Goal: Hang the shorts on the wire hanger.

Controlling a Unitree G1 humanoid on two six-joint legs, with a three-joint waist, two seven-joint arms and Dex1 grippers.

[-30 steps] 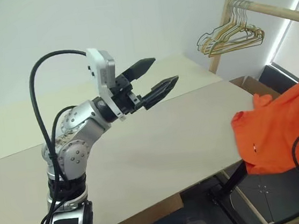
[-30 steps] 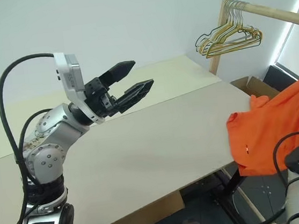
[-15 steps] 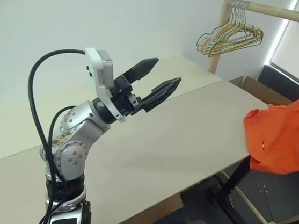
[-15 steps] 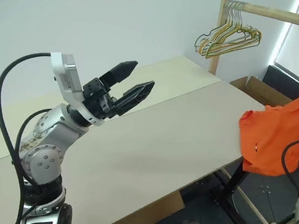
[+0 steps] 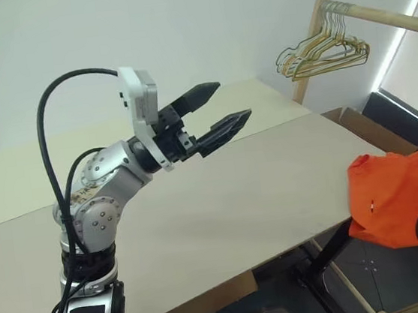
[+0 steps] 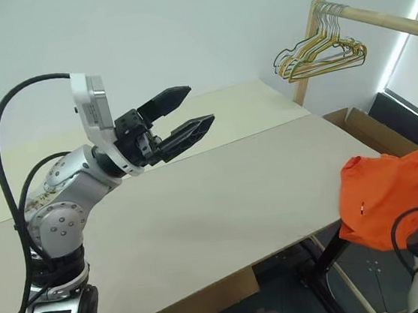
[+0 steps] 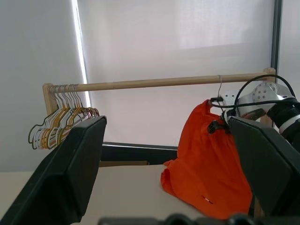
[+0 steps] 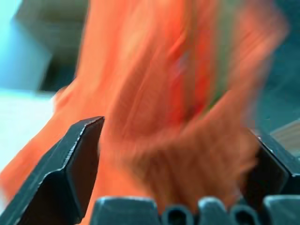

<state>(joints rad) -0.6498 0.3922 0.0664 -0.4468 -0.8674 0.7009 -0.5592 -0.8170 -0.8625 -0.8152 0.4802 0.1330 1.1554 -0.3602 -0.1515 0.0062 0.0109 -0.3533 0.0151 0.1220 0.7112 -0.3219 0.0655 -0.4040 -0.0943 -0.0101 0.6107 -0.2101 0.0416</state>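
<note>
- Right wrist view: the right gripper (image 8: 178, 126) now stands with its fingers wide apart. A second ago it was clamped shut. The shorts (image 8: 178, 84) hang just ahead of the fingers as a blurred orange mass, and you cannot tell whether any fabric is touching a finger.
- Head views: the shorts (image 5: 398, 195) sit lower than a second ago. Then they reached up to the frame's right edge; now they hang slack just past the right end of the bench (image 5: 221, 193).
- Left wrist view: the shorts hang beneath a thin hook of the wire hanger (image 7: 219, 86), which is caught over the wooden rail (image 7: 154, 83). The rest of the wire is hidden in the fabric. The bunched hangers (image 7: 61, 117) sit well apart at the rail's other end.
- Left gripper (image 5: 232, 99): unchanged, fully open and empty, raised above the bench.
- Judgement: you have just released, and the garment appears to hang on its own, so the task looks close to done.
- Check: you cannot see how the fabric sits on the hanger, and it may be swinging. Draw the right arm back without snagging it.
</note>
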